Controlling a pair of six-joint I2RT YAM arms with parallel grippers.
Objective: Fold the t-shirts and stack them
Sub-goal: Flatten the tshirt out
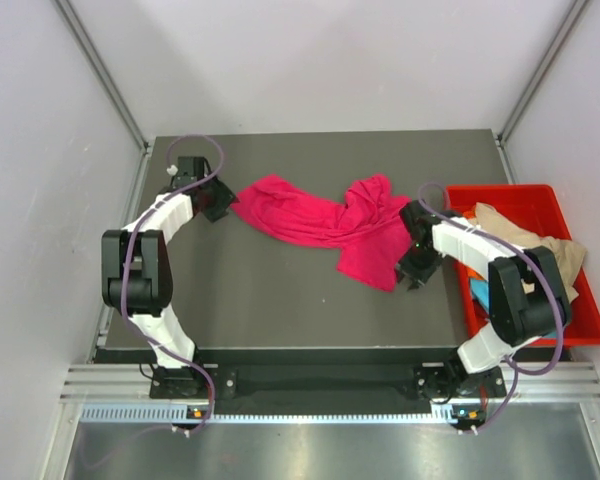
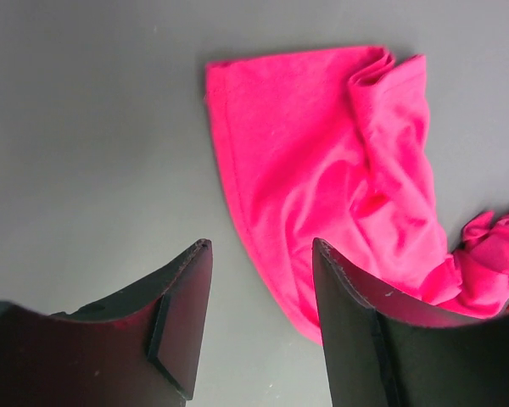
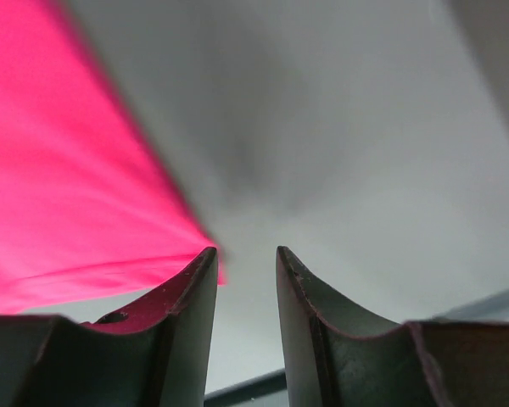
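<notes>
Holding a tan-beige t-shirt (image 1: pixel 540 245) and a turquoise-blue t-shirt (image 1: pixel 477 292) (mostly hidden behind the right arm (image 1: pixel 520 295)), the red bin (image 1: pixel 500 194) sits at 3 o'clock on the bench (image 1: pixel 280 310). The magenta t-shirt (image 1: pixel 320 225) lies crumpled at centre. Left claw (image 2: pixel 261 246), at its 9 o'clock end: jaws apart, empty. Right claw (image 3: pixel 246 250), at its 3 o'clock edge: jaws narrowly apart, empty.

Rumpled magenta t-shirt (image 2: pixel 322 170) beyond parted, empty jaws

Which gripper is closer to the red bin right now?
Right. The right gripper hangs just beside the red bin, at the end of the pink shirt nearest it. The left gripper is at the shirt's opposite end, far from the bin.
</notes>
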